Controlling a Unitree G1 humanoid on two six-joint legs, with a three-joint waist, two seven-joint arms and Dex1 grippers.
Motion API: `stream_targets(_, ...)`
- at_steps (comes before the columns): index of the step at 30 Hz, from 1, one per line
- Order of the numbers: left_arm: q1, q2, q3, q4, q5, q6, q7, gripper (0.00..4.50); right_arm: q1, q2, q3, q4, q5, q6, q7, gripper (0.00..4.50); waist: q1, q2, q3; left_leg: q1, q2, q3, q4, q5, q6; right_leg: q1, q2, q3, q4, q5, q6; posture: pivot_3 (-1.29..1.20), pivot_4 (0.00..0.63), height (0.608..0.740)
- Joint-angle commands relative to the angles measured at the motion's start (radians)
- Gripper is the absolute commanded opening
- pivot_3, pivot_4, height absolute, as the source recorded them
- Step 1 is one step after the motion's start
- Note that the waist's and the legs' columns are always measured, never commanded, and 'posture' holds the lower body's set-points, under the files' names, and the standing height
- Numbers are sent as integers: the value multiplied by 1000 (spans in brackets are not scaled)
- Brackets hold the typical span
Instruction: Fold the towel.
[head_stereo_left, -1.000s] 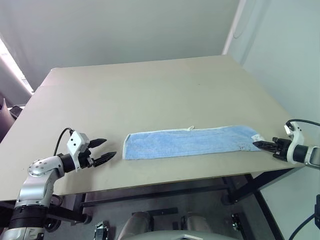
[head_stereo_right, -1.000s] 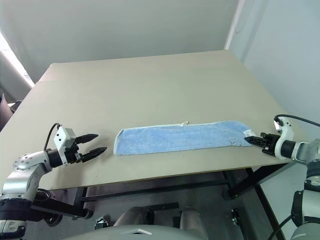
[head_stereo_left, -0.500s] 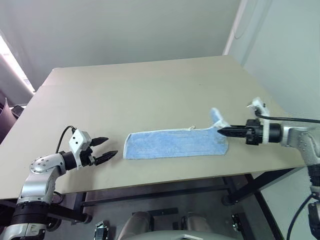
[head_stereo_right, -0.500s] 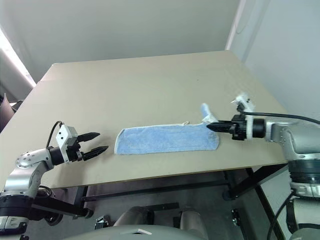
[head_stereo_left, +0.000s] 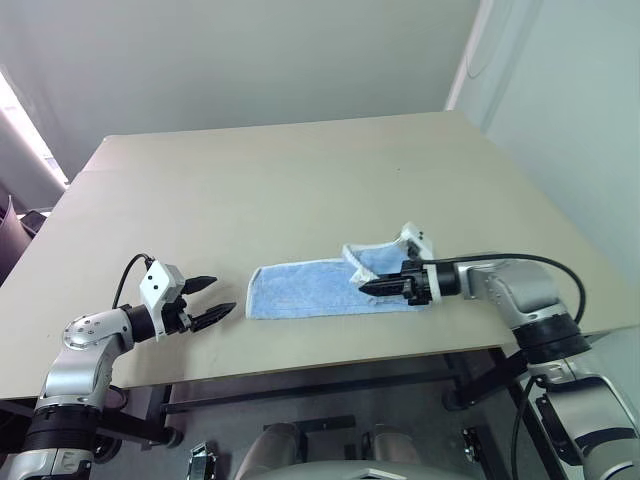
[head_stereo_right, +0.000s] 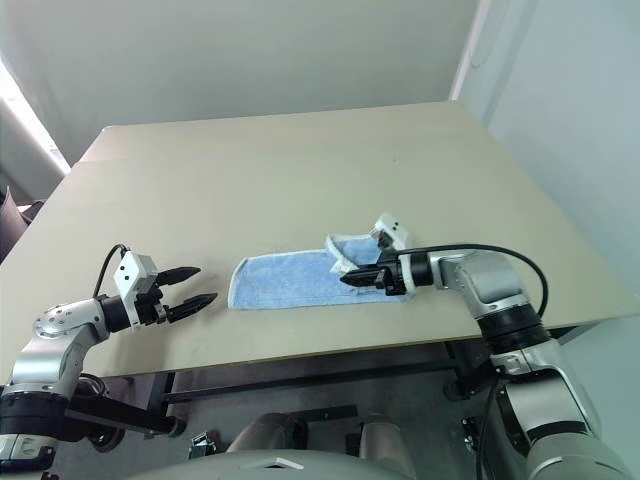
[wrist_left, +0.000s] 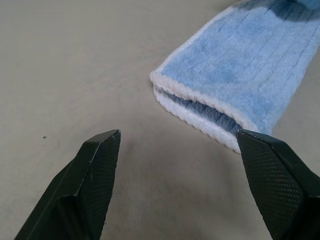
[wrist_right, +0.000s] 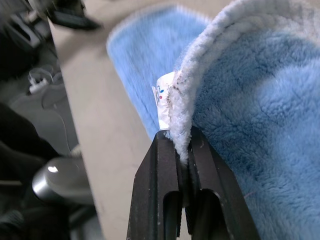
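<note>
The right wrist view shows what the head views cannot: the right end effector (wrist_right: 182, 150) pinches the towel's (head_stereo_left: 300, 289) whitish edge, beside a small printed tag (wrist_right: 164, 95). The left wrist view shows the towel's near end doubled, two layers stacked. From above, the towel lies on the worktop (head_stereo_left: 300, 180), its right end lifted and curled leftward. The left end effector (head_stereo_left: 212, 300) hovers released, just left of the towel

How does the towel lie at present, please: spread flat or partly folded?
Partly folded: the right gripper pinches the towel's end, lifted over its middle.
</note>
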Motion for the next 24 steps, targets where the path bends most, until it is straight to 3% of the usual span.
stream_targets(1, 1, 6, 11, -34, -2, -13, 6, 3895, -11, -4, -18, -34, 6, -50, 40, 1369, 0, 0, 0, 0, 0, 0, 0, 0, 0, 0, 0, 0, 0, 0, 0, 0, 0, 740)
stream_targets(7, 18, 19, 32, -39, -14, -11, 4, 3895, -28, 4, -187, -56, 115, -40, 28, 3559, 1, 0, 0, 0, 0, 0, 0, 0, 0, 0, 1, 0, 0, 1, 1, 0, 0, 740)
stream_targets(11, 6, 18, 27, -29, -10, -14, 10, 3895, -50, 129, -272, 84, 105, -164, -83, 3559, -3, -2, -1, 2, 1, 0, 0, -1, -1, 1, 2, 0, 0, 1, -1, 0, 0, 740)
stream_targets(18, -39, -3, 7, 9, 9, -3, 42, 3895, -41, 220, -174, 346, -67, -424, -68, 3559, -2, -1, -1, 3, 0, -1, 0, 1, -1, 3, 4, 0, 1, 2, -1, 0, 0, 740)
stream_targets(24, -55, -7, 2, -3, -8, 121, 75, 3895, -3, 263, -87, 507, -224, -672, -89, 3559, -12, -1, -2, 4, 0, -1, 0, 2, -2, 3, 5, 1, 3, 2, 0, 0, 0, 740)
